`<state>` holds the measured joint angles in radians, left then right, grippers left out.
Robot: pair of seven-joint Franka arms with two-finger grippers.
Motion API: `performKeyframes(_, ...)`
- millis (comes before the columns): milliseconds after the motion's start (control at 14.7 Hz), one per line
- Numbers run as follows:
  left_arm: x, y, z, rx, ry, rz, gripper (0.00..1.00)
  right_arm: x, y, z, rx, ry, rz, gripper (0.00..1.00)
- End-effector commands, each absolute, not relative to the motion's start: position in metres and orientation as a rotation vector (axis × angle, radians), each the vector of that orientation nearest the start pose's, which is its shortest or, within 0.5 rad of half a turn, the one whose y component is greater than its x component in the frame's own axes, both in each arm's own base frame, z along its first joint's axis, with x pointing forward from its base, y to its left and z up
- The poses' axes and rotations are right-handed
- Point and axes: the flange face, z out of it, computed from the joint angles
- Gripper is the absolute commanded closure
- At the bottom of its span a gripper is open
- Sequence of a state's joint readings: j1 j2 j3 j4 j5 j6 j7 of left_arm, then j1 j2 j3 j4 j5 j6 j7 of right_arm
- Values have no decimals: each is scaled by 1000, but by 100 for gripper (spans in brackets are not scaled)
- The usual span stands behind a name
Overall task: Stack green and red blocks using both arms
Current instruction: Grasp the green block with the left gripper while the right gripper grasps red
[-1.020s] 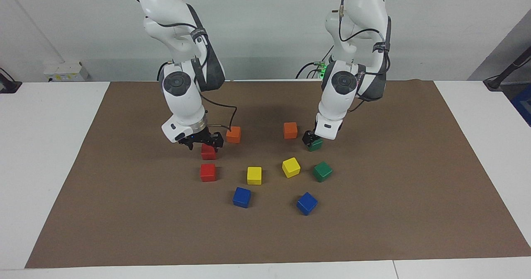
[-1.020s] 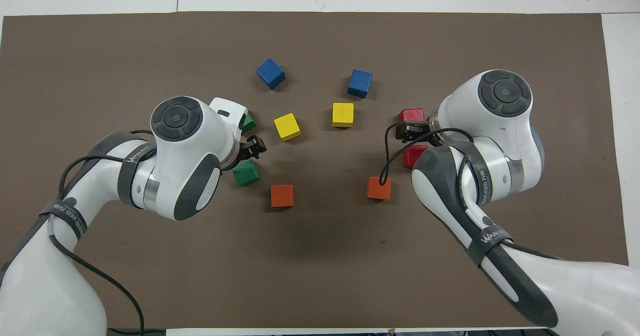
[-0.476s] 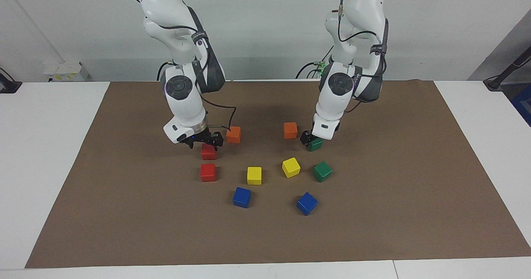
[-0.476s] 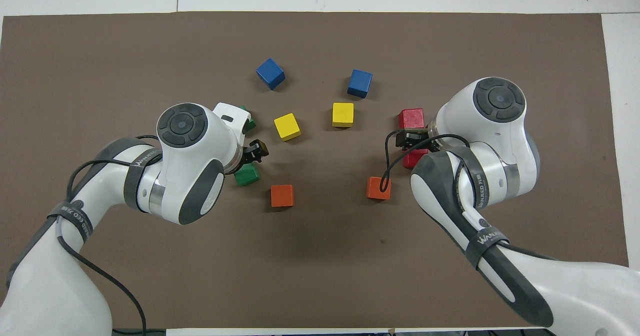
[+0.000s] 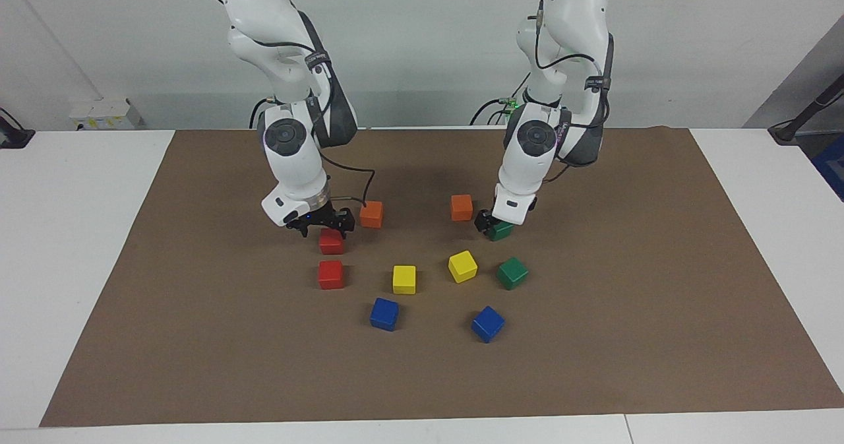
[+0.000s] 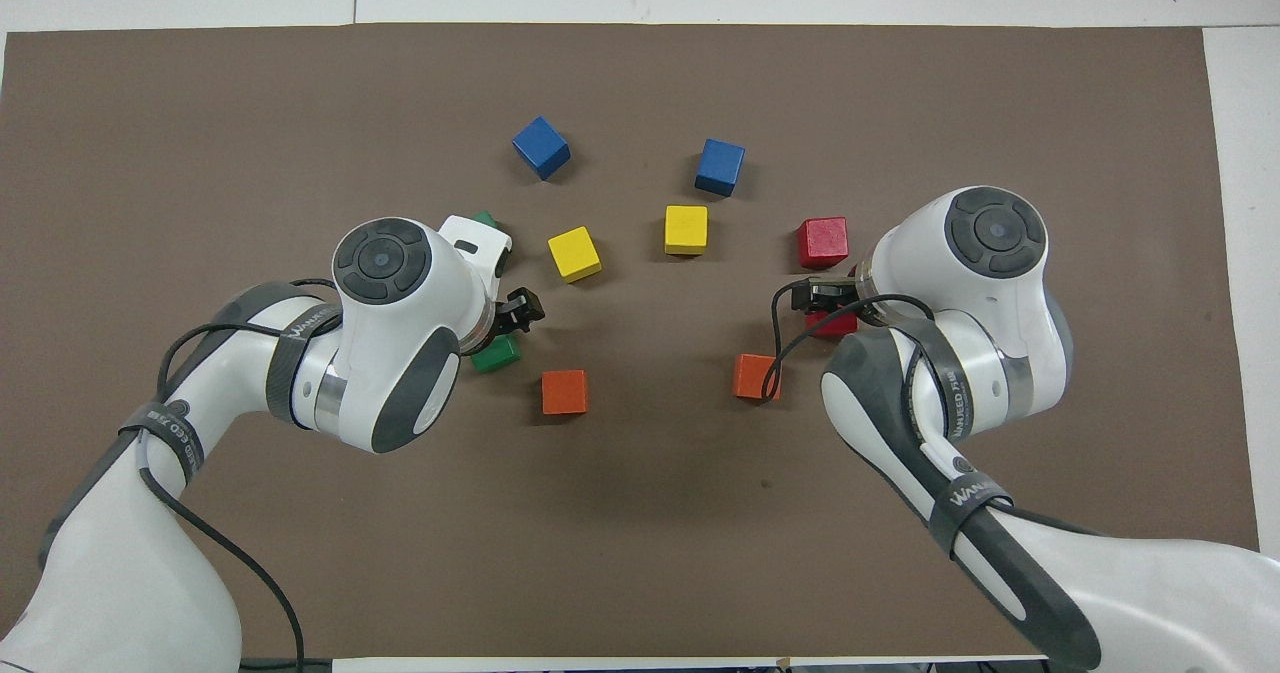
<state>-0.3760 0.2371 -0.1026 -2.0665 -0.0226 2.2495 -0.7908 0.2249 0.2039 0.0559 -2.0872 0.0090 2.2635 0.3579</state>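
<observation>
Going across my facing view from its left: my right gripper (image 5: 321,224) hangs low over a red block (image 5: 331,241), jaws spread wide, gripping nothing that I can see. This cube sits square to the mat's edges; being a cube, it has no long axis. The second red block (image 5: 330,274) lies just past the gripper, farther from the robots, also square. An orange cube (image 5: 371,214) sits close beside the gripper.

Toward the left arm's end, my left gripper (image 5: 489,223) is down at a green block (image 5: 501,230), jaws wide; whether the fingers touch it I cannot tell. The wrist hides most of that block. The other green block (image 5: 512,273), turned corner-on, lies past the gripper, farther out. From overhead the left arm covers nearly all of it
</observation>
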Motion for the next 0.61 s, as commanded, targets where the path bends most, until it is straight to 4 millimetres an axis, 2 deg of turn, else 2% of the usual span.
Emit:
performKeyframes(0, 504, -263, 302, -3100, -524, 75, 0, 542, 164, 325, -3117, 96, 17, 0)
performKeyframes(544, 503, -263, 300, -3099, -528, 75, 0, 546, 164, 313, -3114, 95, 3, 0)
